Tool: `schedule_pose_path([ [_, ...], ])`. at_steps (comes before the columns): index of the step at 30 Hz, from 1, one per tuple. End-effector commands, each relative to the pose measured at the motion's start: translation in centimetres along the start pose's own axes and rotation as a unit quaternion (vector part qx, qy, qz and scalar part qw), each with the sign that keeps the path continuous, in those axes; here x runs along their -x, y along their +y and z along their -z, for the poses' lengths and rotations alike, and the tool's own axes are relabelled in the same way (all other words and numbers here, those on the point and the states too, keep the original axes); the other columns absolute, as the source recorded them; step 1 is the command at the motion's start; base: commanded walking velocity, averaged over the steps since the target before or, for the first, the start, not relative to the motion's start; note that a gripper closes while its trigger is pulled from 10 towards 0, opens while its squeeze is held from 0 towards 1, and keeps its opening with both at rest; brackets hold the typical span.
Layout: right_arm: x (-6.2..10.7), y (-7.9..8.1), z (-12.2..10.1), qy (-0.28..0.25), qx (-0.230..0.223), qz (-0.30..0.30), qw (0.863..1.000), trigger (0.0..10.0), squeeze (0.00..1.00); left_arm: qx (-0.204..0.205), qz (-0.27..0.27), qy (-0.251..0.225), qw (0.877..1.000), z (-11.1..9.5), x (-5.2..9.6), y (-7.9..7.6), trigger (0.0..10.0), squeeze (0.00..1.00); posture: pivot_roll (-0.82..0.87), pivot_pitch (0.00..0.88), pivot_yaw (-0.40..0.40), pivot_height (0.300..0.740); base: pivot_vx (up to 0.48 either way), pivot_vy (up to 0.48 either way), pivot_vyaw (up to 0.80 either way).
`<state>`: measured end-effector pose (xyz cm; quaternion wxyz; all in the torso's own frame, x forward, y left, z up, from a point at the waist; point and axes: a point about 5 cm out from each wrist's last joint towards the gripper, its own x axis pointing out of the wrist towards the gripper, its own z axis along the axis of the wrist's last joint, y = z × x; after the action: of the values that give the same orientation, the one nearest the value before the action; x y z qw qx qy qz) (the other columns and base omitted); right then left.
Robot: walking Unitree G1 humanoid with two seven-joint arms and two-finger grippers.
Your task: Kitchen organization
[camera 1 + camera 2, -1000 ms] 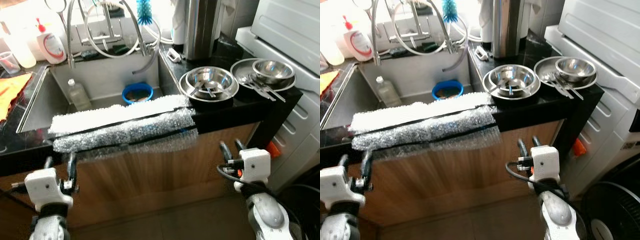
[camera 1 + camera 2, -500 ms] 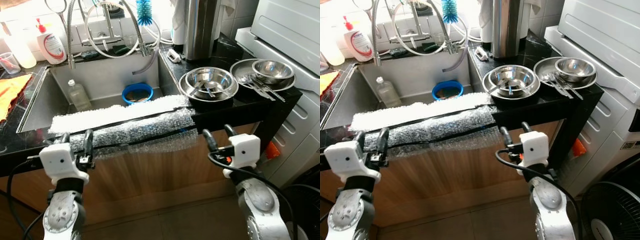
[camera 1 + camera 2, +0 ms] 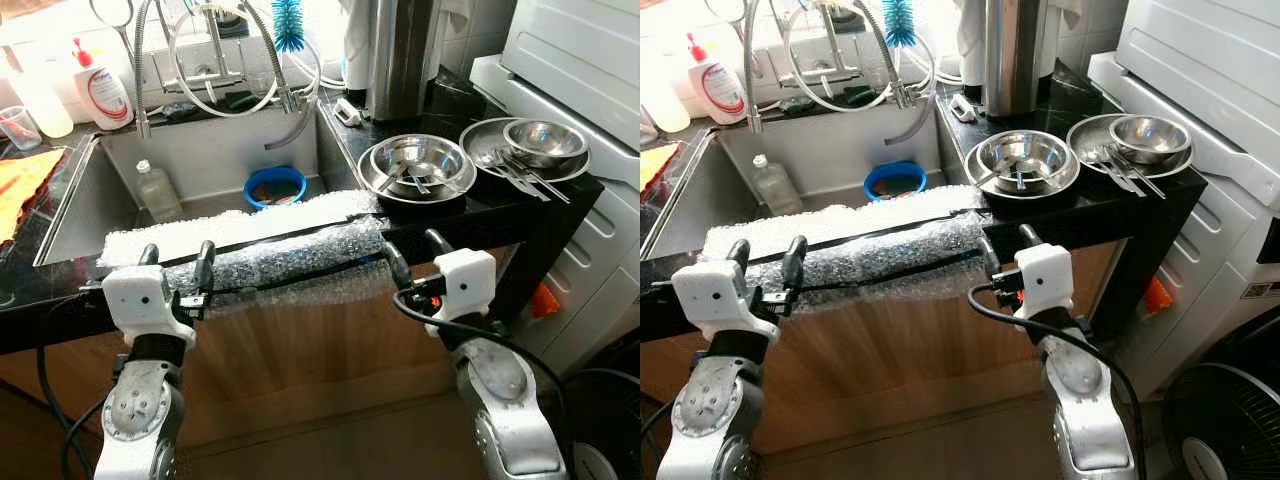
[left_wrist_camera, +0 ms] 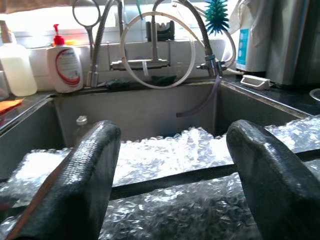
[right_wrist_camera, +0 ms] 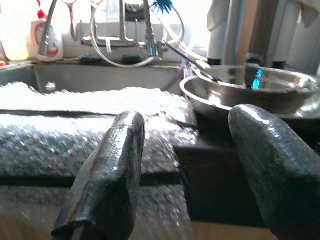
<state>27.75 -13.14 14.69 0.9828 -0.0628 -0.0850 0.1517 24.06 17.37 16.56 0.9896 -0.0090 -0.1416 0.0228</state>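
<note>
We cannot read the soap bottle's [image 3: 100, 88] label at upper left, the washing machine [image 3: 590, 60] is cut off at right, and the blue bowl's [image 3: 275, 186] contents stay unclear.

White washing machine [image 3: 590, 60] stands at 3 o'clock of the black bench [image 3: 500, 215]. An orange object [image 3: 545, 298], possibly a tag, shows between machine and bench side. Tiled floor [image 3: 350, 450] below.

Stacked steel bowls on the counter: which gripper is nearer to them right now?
Right. The right gripper sits at the counter edge just below the stacked steel bowls; the left gripper is far off, at the bubble wrap's other end.
</note>
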Motion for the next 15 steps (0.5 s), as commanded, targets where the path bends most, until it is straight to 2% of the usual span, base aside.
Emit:
schedule_pose_path([
  [1,-0.4,0.4,-0.1,-0.008,-0.010,-0.011,1.000,10.0,1.00,0.001,0.011,0.008,1.000,0.3,0.0,-0.2,10.0,1.00,-0.15,0.000,0.105,0.740,0.000,0.000,0.00],
  [6,-0.8,0.6,-0.3,-0.013,-0.007,-0.016,1.000,10.0,1.00,0.004,0.016,0.011,1.000,0.5,-0.2,-0.7,10.0,1.00,-0.16,0.000,0.107,0.740,0.000,0.000,0.00],
  [7,-1.0,0.8,-0.4,-0.014,-0.007,-0.019,1.000,10.0,1.00,0.004,0.014,0.013,1.000,0.6,-0.3,-0.8,10.0,0.84,-0.16,0.000,0.105,0.740,0.000,0.000,0.00],
  [8,-1.2,1.0,-0.4,-0.015,-0.007,-0.025,1.000,10.0,0.79,0.010,0.011,0.015,1.000,0.7,-0.4,-0.8,10.0,0.00,-0.16,0.000,0.106,0.740,0.000,0.000,0.00],
  [9,-1.4,1.1,-0.4,-0.015,-0.007,-0.029,0.999,10.0,0.79,0.015,0.009,0.017,1.000,0.8,-0.4,-0.8,10.0,0.00,-0.16,0.000,0.106,0.740,0.000,0.000,0.00],
  [10,-1.5,1.2,-0.5,-0.017,-0.004,-0.031,0.999,10.0,0.00,0.019,0.007,0.016,1.000,0.8,-0.4,-0.8,10.0,0.00,-0.16,0.000,0.107,0.740,0.000,0.000,0.00],
  [15,-2.2,1.7,-0.8,-0.028,-0.005,-0.045,0.999,10.0,0.00,0.016,0.006,0.013,1.000,0.7,-0.6,-0.7,10.0,0.00,-0.16,0.000,0.110,0.740,0.000,0.000,0.00],
])
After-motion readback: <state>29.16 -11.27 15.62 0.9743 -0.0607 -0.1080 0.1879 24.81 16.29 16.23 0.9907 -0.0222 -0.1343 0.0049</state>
